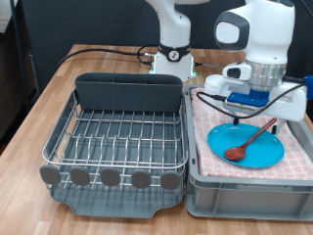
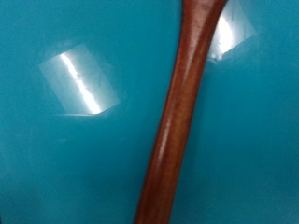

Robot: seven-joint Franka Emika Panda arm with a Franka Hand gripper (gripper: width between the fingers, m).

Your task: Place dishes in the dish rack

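wooden spoon (image 1: 250,142) lying on light-blue plate (image 1: 245,143) in cloth-lined bin (image 1: 245,191); hand (image 1: 256,106) just above, gripper open; dish rack (image 1: 117,142) bare.

Wood table (image 1: 39,98), dark backdrop (image 1: 88,24).

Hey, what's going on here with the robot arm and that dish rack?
A Franka arm is hovering its gripper low over a light-blue plate that lies on pink checked cloth in a grey bin. A wooden spoon rests on the plate; the wrist view shows its handle up close. Nothing is visibly between the fingers. The dish rack, at the exterior view's left, holds no dishes yet.
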